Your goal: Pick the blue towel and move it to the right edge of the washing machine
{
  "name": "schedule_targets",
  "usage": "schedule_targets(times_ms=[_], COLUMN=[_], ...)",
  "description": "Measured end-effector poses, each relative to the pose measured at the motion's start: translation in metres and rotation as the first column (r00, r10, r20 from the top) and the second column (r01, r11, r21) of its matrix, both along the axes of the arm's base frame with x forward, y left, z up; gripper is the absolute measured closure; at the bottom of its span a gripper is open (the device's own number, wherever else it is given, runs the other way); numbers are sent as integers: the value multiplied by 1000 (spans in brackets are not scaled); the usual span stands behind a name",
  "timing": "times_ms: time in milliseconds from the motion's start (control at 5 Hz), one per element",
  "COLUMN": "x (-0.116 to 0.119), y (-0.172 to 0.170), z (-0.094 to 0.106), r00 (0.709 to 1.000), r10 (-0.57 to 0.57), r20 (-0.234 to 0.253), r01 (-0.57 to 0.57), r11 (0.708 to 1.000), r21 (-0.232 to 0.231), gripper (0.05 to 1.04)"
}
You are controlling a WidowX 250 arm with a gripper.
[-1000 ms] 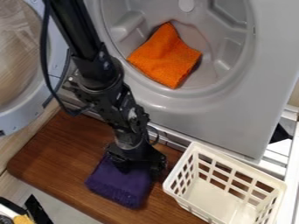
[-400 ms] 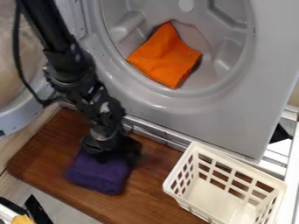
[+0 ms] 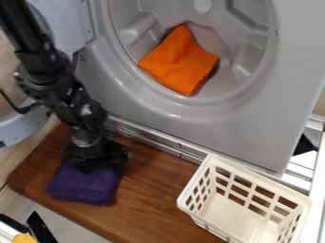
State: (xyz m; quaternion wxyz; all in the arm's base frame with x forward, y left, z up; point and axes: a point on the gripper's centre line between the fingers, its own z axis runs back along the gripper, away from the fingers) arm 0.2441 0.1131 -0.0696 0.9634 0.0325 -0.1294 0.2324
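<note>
Laundry area. You have a grey washing machine (image 3: 285,90) with its round door (image 3: 16,132) open, an orange cloth (image 3: 179,61) in the drum (image 3: 219,40), a white plastic basket (image 3: 234,213) nearby. Home or mock-up, you can't tell.

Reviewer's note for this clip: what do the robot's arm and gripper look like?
The arm is black, with a long straight upper section and chunky, segmented joints further down. A thin dark cable loops beside it. A small pale patch shows above the wrist. The gripper is black too, blocky and wider than the wrist.
</note>
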Motion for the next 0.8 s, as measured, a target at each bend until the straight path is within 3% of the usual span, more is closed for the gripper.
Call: schedule_targets(times_ms=[400, 800], x=[4, 7], y=[28, 21], z=[3, 5], r00=[998, 999], r10=[52, 37], r20=[23, 29], r01=[-52, -37], r11=[999, 999], r21=[16, 7], gripper=[83, 84])
